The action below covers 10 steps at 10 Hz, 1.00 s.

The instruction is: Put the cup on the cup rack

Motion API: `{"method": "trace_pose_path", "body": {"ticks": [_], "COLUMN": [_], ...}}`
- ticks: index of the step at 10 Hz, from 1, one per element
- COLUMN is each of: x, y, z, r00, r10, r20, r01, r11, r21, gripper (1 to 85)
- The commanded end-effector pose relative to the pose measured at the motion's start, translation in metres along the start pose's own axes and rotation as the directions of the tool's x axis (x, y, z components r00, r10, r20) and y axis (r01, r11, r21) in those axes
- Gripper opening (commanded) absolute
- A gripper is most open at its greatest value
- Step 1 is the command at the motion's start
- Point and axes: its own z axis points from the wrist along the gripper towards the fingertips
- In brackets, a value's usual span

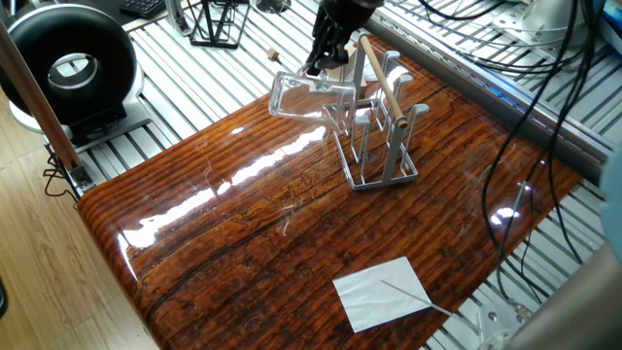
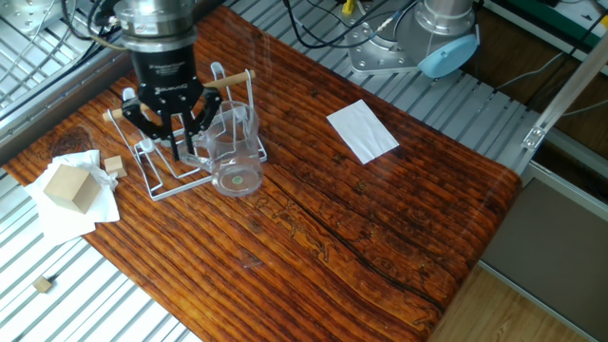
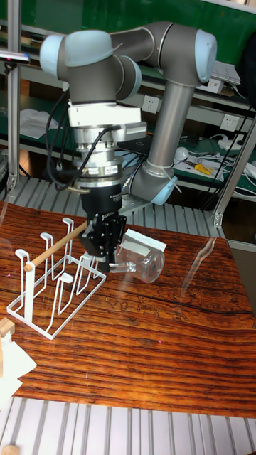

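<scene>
Tall fixed view: left to right, the cup rack [image 3: 57, 295] is seen on the table, then the gripper [image 3: 108, 260], closed on the handle of the cup [image 3: 140, 264]. The cup is held clear of the table, tipped nearly sideways, its base pointing right, away from the pegs, its mouth toward them.

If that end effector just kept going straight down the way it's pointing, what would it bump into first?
Most likely the cup rack. The end effector points down, holding the cup sideways by its handle, right over the rack's pegs and wooden handle. Depth is unclear, so the tabletop beside it is possible.
</scene>
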Motion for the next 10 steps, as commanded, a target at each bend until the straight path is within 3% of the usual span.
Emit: {"method": "trace_pose_path", "body": {"ticks": [1,5,9,10], "x": [-0.001,0.001,0.03,0.034], "y": [-0.011,-0.009,-0.033,-0.035], "z": [0.003,0.002,0.0,-0.001], "r00": [1.0,1.0,0.993,0.991], "r10": [-0.013,-0.008,0.03,0.032], "r20": [0.007,-0.009,-0.118,-0.133], "r01": [0.013,0.008,-0.019,-0.019], "r11": [1.0,1.0,0.995,0.995], "r21": [-0.003,-0.002,0.094,0.102], "gripper": [1.0,1.0,1.0,1.0]}}
